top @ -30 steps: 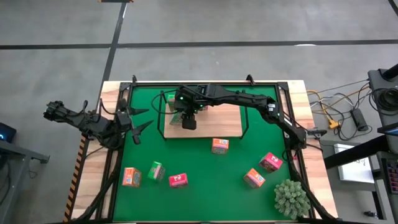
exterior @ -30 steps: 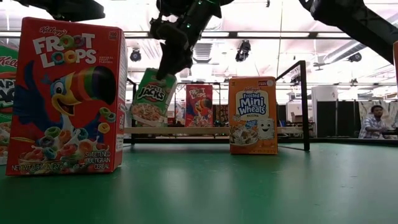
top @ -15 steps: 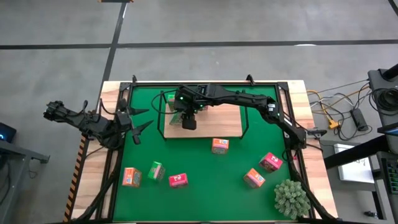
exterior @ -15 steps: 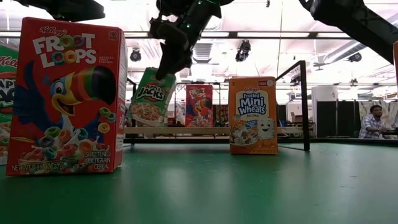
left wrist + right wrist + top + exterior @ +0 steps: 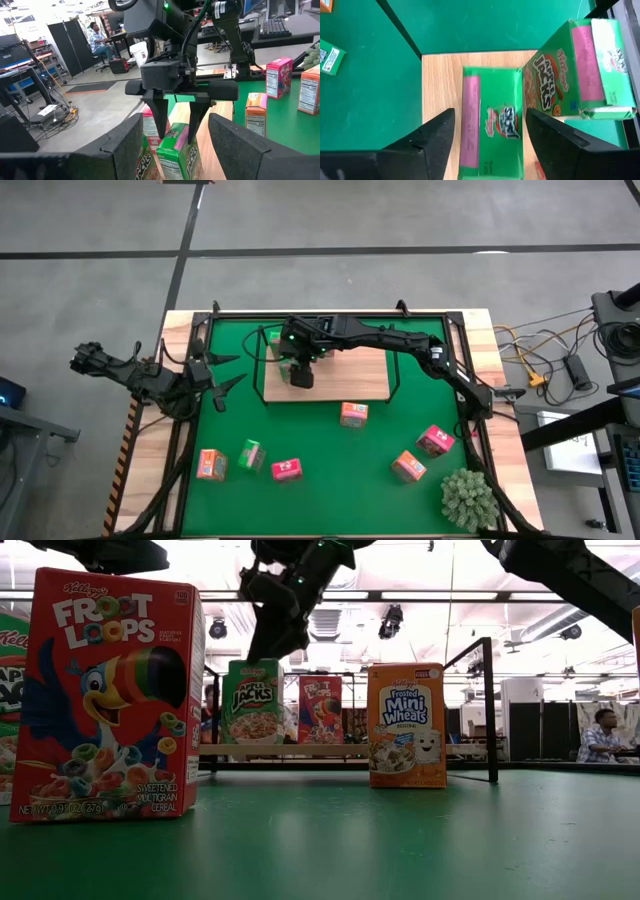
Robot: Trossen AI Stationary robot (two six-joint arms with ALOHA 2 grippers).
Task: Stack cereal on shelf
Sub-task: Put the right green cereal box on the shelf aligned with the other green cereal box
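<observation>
Roughly a third of the job looks done: three boxes stand on the shelf and six are left on the mat.

The right gripper (image 5: pixel 300 373) hangs over the nine o'clock end of the shelf (image 5: pixel 355 385). Its fingers are spread astride the top of a green cereal box (image 5: pixel 251 716) and clamp nothing. The box stands upright on the board on its own base. Whether a fingertip brushes its side is hard to say from these views, but a gap seems to show on both sides.

Just beside it stands a second green box (image 5: pixel 570 70), and a pink-red box (image 5: pixel 320 710) is next along the board.

On the green mat (image 5: pixel 330 500), seen from above:
- an orange box (image 5: pixel 353 414) lies just off the shelf at six o'clock
- a left trio (image 5: pixel 251 454) of orange, green and pink-red sits at seven o'clock
- a right pair (image 5: pixel 435 440), pink-red and orange, sits at four o'clock

The left gripper (image 5: pixel 215 376) waits at nine o'clock of the shelf, fingers apart and empty.
</observation>
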